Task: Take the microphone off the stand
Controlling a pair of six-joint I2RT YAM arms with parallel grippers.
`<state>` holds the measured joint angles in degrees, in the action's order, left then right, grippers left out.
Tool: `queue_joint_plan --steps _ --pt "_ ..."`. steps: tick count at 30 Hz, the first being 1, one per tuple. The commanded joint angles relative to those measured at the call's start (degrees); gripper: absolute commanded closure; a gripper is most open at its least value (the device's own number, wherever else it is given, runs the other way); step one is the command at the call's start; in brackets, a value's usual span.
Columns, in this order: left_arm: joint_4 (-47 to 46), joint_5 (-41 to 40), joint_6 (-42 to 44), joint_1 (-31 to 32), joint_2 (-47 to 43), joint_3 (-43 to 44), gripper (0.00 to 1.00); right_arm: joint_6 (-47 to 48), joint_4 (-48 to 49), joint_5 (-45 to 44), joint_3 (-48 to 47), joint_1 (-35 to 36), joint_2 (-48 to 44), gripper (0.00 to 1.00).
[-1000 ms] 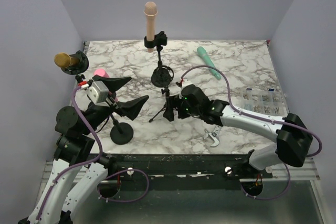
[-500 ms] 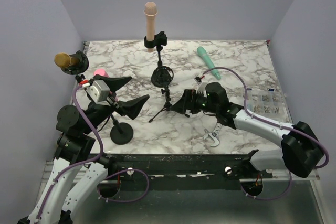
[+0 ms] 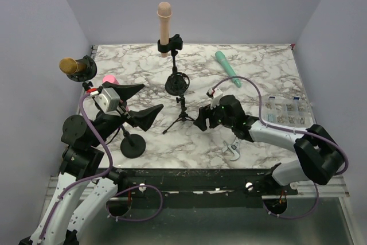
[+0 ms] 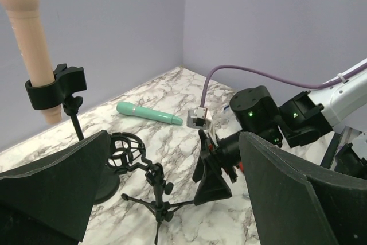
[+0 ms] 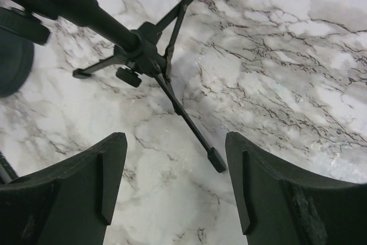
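Note:
A beige microphone point(image 3: 164, 20) stands upright in a black clip stand point(image 3: 172, 44) at the back middle; it also shows in the left wrist view point(image 4: 28, 44). In front of it is a small black tripod point(image 3: 181, 117) with an empty shock mount point(image 4: 123, 150). My right gripper point(image 3: 202, 120) is open and low over the table, just right of the tripod; one tripod leg's foot point(image 5: 216, 160) lies between its fingers point(image 5: 109, 182). My left gripper point(image 3: 143, 102) is open and empty, raised left of the tripod.
A gold microphone point(image 3: 71, 66) sits on a holder at the far left and a pink one point(image 3: 109, 79) beside it. A teal microphone point(image 3: 228, 68) lies at the back right. A round stand base point(image 3: 132, 148), a wrench point(image 3: 232, 150) and a clear parts box point(image 3: 287, 110) are on the marble.
My right gripper has drawn back to the right, away from the tripod's centre. The left arm and the microphones have not moved.

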<state>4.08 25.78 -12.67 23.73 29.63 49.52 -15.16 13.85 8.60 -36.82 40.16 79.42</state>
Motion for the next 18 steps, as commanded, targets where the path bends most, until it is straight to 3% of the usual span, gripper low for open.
queue_joint_plan --steps 1,9,18 --pt "0.10 1.29 0.02 0.31 -0.67 1.56 0.01 5.54 2.63 0.00 -1.03 0.27 5.22 0.24" --pt "0.32 0.69 0.53 0.62 -1.15 1.55 0.01 7.71 4.54 2.29 -4.51 2.24 13.57 0.26" --pt "0.32 0.75 0.53 0.79 -1.34 1.55 0.01 7.39 9.12 -6.99 -3.63 5.41 16.29 0.34"
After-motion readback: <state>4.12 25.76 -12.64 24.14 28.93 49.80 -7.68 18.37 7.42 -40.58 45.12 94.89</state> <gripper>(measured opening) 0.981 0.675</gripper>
